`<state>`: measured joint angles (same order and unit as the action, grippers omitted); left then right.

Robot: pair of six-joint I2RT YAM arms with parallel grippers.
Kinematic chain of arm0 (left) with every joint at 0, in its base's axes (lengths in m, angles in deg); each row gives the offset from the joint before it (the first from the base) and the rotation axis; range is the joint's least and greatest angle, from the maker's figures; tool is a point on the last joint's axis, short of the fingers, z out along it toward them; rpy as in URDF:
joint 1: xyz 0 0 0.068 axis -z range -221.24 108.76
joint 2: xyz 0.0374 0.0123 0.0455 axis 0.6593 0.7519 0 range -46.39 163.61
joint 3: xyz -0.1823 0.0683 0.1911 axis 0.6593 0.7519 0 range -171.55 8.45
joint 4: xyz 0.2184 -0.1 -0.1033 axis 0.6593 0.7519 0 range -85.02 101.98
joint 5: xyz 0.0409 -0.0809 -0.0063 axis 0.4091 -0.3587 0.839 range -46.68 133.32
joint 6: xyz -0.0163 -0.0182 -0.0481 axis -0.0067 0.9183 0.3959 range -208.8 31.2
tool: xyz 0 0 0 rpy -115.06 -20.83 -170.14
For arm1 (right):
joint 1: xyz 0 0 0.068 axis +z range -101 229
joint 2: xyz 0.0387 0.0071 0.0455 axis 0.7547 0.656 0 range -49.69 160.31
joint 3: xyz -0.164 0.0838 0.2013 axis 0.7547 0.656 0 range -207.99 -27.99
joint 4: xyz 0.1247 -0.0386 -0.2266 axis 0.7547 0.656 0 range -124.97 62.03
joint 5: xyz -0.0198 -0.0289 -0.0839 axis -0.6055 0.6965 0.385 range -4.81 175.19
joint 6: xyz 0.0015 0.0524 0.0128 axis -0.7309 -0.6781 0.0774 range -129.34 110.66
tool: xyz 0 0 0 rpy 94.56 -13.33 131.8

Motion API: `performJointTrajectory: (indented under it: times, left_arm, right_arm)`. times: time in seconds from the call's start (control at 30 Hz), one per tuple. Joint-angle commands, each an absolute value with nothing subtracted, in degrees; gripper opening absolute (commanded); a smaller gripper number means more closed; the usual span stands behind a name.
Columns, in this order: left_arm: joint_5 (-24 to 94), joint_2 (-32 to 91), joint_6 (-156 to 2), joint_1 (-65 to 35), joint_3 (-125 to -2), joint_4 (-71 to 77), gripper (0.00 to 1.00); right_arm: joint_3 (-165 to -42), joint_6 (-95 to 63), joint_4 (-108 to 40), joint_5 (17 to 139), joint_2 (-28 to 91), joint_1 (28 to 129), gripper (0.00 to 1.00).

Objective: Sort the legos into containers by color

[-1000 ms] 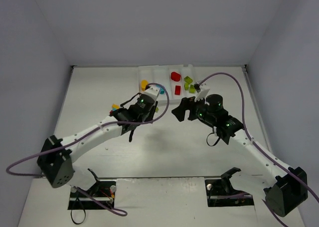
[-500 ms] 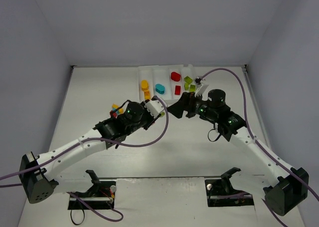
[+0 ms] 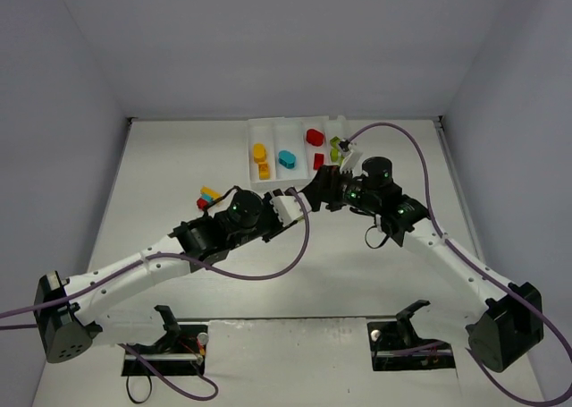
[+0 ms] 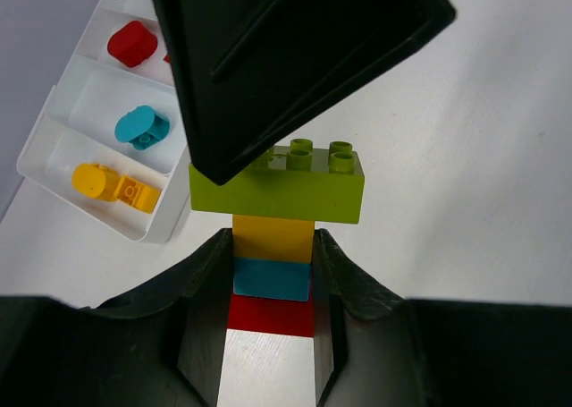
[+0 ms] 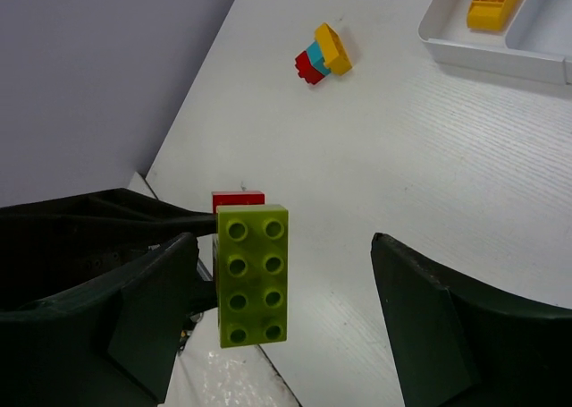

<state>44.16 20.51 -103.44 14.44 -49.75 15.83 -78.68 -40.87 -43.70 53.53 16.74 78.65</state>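
My left gripper (image 4: 273,255) is shut on a stacked lego held above the table: red (image 4: 271,316), cyan (image 4: 271,277) and yellow (image 4: 273,237) bricks, with a wide lime green brick (image 4: 277,188) at the far end. My right gripper (image 5: 286,309) is open, its fingers either side of that green brick (image 5: 253,273), which sits close to one finger (image 5: 152,309). In the top view the two grippers, left (image 3: 299,199) and right (image 3: 315,190), meet just in front of the white tray (image 3: 273,122). The tray holds yellow (image 3: 260,156), cyan (image 3: 287,159), red (image 3: 315,137) and green (image 3: 336,144) legos in separate compartments.
A small red-cyan-yellow stack (image 3: 207,196) lies on the table left of the arms; it also shows in the right wrist view (image 5: 322,54). The tray's near corner (image 5: 483,45) with a yellow brick (image 5: 494,0) is at the top right there. Grey walls enclose the table.
My left gripper has drawn back from the tray toward the middle. My right gripper has moved left to meet it, its fingers now around the green brick.
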Motion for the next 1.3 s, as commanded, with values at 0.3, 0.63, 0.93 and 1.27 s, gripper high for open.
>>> performJointTrajectory:
  times: [0.3,0.63,0.93,1.27]
  left_arm:
    - [44.6,19.2,-105.3,15.9,-52.7,10.6,0.0]
    - [46.0,18.6,-105.6,15.9,-52.8,10.3,0.0]
    - [46.5,19.4,-105.4,15.9,-52.9,10.0,0.0]
    - [46.5,20.2,-102.6,15.7,-50.6,11.0,0.0]
  right_arm:
    - [-79.0,-42.7,-51.6,48.5,17.3,79.4,0.7]
    - [-78.1,-42.1,-51.5,48.3,18.7,79.9,0.66]
    - [-78.0,-40.8,-50.7,48.8,17.9,79.9,0.36]
    - [-79.0,-36.9,-46.7,54.2,15.7,78.5,0.0]
